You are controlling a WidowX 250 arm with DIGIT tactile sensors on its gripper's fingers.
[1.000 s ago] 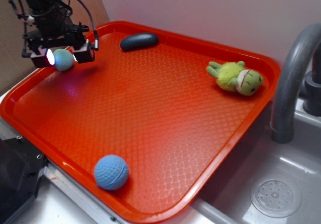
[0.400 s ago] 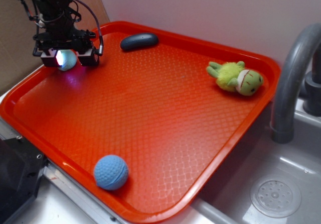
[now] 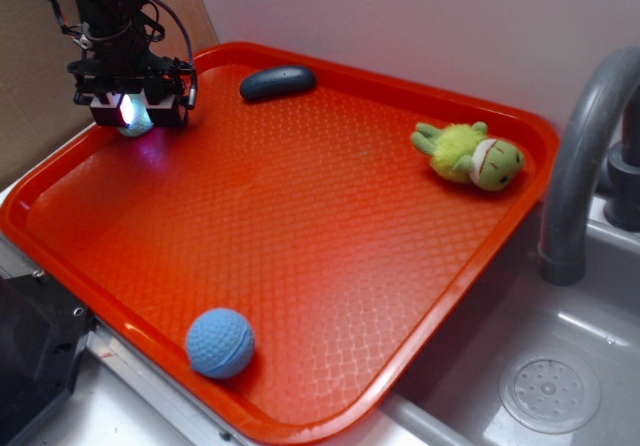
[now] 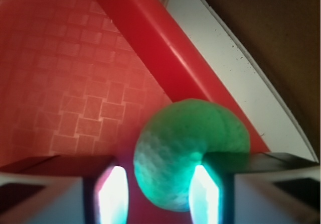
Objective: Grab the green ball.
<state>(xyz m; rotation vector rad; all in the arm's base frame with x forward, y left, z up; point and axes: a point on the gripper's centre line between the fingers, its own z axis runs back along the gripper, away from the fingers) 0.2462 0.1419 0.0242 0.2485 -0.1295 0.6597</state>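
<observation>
Jaws down at the far left corner of your red tray, with the gripper set low over the textured floor and the green ball sitting between its two fingers. From the exterior view you can see only a small pale mint patch of the ball below the black gripper body, lit by the glow from the finger pads. Your wrist view gives the better look: the green ball fills the gap, its dimpled skin pressed close against the right-hand glowing pad, while the left-hand pad stands just beside it with a thin dark strip showing between. You cannot tell from either view whether the jaws are clamped on the ball or merely bracketing it, so treat the grip as unconfirmed. The ball lies right against the raised rim of the tray, near the corner, with the pale surface beyond it.

Elsewhere on the tray, your blue ball rests near the front edge, well apart from the gripper. A dark oval object lies by the back rim, near the arm. The plush frog is on its side toward the right corner. A grey faucet rises beside the tray over the sink.
</observation>
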